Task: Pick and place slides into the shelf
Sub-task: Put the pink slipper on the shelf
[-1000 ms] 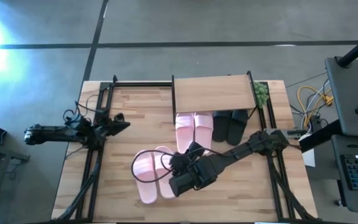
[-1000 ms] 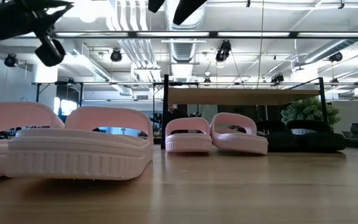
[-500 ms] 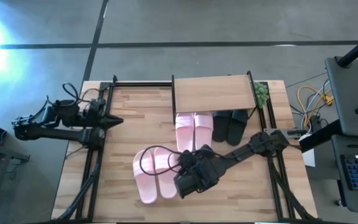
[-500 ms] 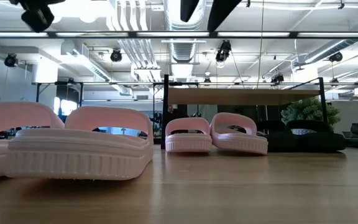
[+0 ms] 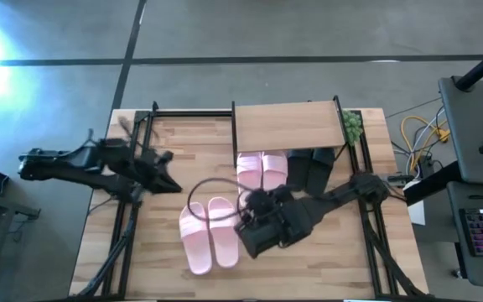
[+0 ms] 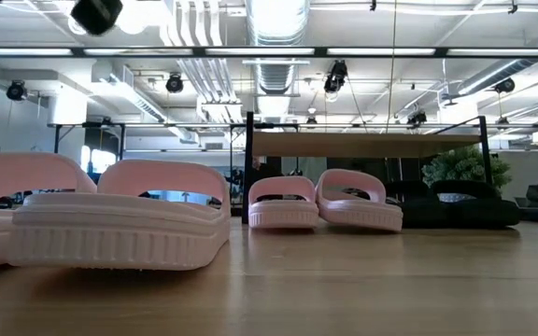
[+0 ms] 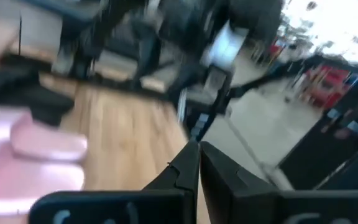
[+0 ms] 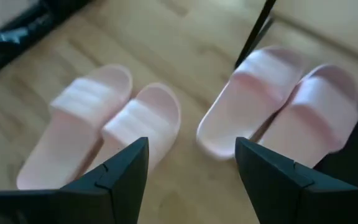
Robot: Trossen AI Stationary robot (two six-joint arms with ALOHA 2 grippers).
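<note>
Two light pink slip-on slides with broad straps [image 5: 208, 237], lying side by side on the near-centre of the large wooden tabletop [image 5: 174, 159], not yet shelved. Likely light, soft moulded foam, a little springy; best taken across the broad strap or by pinching a side wall of the sole, one at a time. Farther back, a second light pink pair [image 5: 262, 172] tucked with toes under the small low shelf with light-wood top board and thin black legs [image 5: 288, 124]; a black pair [image 5: 312, 169] just to its right under the same board. Top board bare; all stowed footwear below it. Small green plant [image 5: 353, 126] at the shelf's right end. Right gripper [image 8: 191, 163] hovering above the table between the two pink pairs, fingers partly open, holding nothing. Left gripper [image 7: 199, 163] raised over the left side of the table, well apart from the loose pair, fingers pressed together, empty.
</note>
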